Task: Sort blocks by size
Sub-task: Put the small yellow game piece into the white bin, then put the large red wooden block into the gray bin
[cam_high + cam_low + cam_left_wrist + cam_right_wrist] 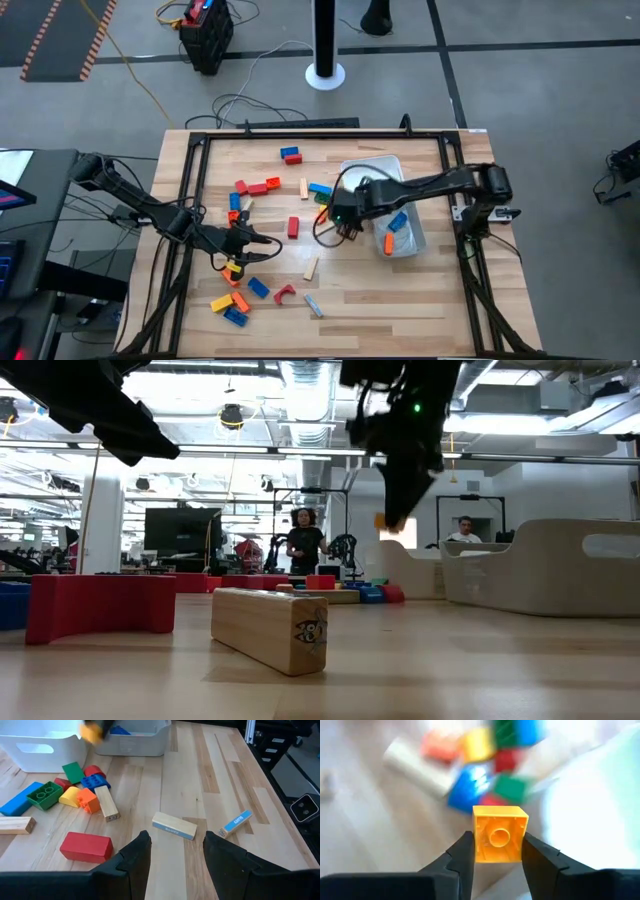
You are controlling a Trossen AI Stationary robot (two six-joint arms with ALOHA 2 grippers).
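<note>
The right gripper [494, 851] is up in the air, just beside the white tub [415, 245], on the side where a little pile of blocks lies. Its two fingers [462, 857] squeeze a small yellow block [499, 834] between them. The block is square, and its hollow underside faces the wrist camera. In the low view the block [396, 526] hangs high above the table [380, 300], under the dark arm.

The white tub sits on the right part of the table. Inside it are a blue block [398, 222] and an orange block [389, 243].

The little pile next to the tub has a green block [46, 795], a blue studded block [95, 781], an orange block [87, 800] and a tan bar [107, 803], all close together. A red block [86, 846] lies by itself, a bit away from the pile.

The left gripper [174, 851] is high over the table, far from the tub, on the left part. Its fingers are apart and hold nothing. A tan bar with a blue label [174, 825] lies on the wood just past its fingertips. A thinner blue-labelled stick [236, 823] lies beside that bar, not touching it.

More blocks sit in small groups on the left part of the table, well apart from the tub.
</note>
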